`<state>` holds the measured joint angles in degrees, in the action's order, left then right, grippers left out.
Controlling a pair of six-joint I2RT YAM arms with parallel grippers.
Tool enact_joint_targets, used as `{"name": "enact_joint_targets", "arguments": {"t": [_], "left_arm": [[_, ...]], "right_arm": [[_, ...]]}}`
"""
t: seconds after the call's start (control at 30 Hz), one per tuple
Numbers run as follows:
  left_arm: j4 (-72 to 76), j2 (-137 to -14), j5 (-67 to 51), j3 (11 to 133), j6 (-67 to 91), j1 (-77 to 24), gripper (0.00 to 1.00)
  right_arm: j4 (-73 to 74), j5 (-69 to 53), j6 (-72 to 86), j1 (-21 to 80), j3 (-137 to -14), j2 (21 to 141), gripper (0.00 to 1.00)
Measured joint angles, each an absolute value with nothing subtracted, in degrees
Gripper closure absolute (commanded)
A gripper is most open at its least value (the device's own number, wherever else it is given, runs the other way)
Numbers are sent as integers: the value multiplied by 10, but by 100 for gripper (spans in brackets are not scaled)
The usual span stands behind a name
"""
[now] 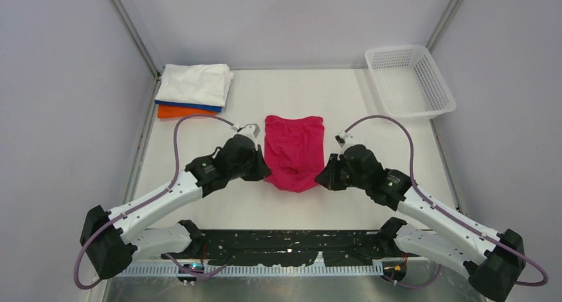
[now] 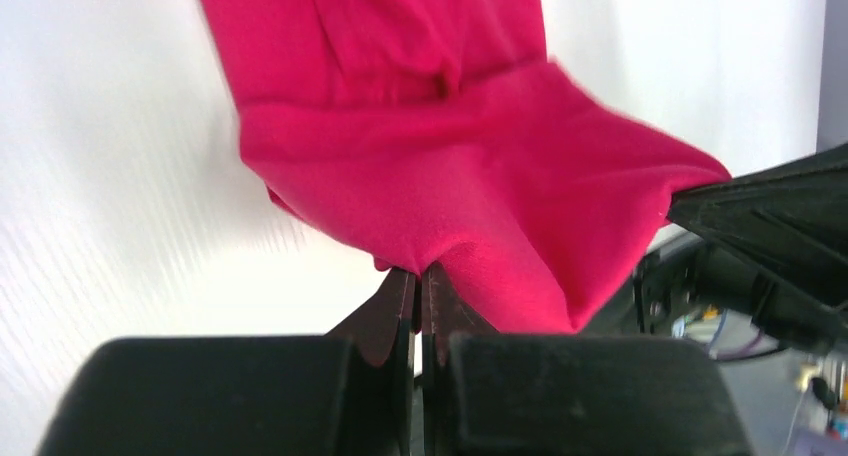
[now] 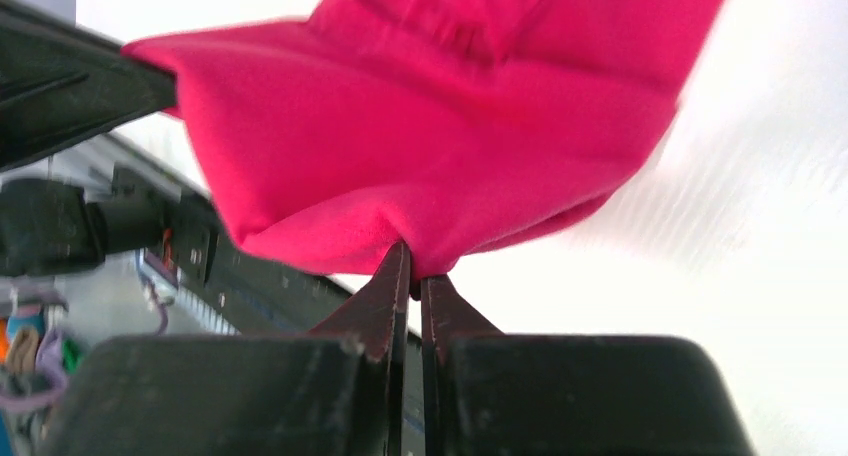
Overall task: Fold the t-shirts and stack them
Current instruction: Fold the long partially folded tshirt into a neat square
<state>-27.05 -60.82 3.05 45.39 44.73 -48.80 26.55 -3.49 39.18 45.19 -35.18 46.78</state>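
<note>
Pinching the magenta shirt [image 1: 293, 151] are left end effector [image 1: 266, 175] and right end effector [image 1: 319, 178].

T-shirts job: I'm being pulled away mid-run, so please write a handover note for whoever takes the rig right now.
Left pincer: shut on the magenta shirt, near-left edge.
Right pincer: shut on its near-right edge.
Shirt lies mid-table and looks partly folded.
Done: white shirt, blue shirt and orange shirt stacked folded at the far left corner, white on top.
To do: finish folding the magenta shirt, add it to the stack.
</note>
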Motion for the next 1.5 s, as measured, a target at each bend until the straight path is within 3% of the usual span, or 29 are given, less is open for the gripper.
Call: {"name": "enact_joint_targets", "arguments": {"t": [0.4, 0.8, 0.9, 0.97, 1.03, 1.07, 1.1, 1.13, 1.17, 1.33, 1.5], "left_arm": [[-242, -783, -21, 614, 396, -335, 100], [-251, -977, -76, 789, 370, -259, 100], [-264, -1037, -79, 843, 371, -246, 100], [-272, -1075, -80, 872, 373, -238, 84], [-286, -1109, -80, 902, 374, -232, 46], [-297, -1133, -81, 927, 375, -228, 31], [-303, -1153, -81, 947, 375, -225, 7], [-313, -1172, -83, 967, 378, -221, 1], [-321, -1187, -85, 984, 380, -218, 1], [-337, -1202, -99, 1008, 390, -206, 0], [-302, -1130, -127, 915, 404, -204, 0]], "right_arm": [[179, -63, 346, 263, -439, 617, 95], [96, -137, 316, 173, -547, 805, 95], [72, -156, 316, 156, -575, 867, 89], [57, -165, 316, 147, -597, 912, 84], [46, -170, 316, 140, -618, 954, 63], [43, -172, 315, 137, -630, 975, 37], [43, -172, 314, 134, -644, 996, 24], [44, -171, 314, 131, -658, 1016, 7], [43, -171, 314, 129, -672, 1032, 1], [50, -173, 302, 121, -719, 1063, 5], [41, -183, 303, 119, -673, 1004, 5]]}}
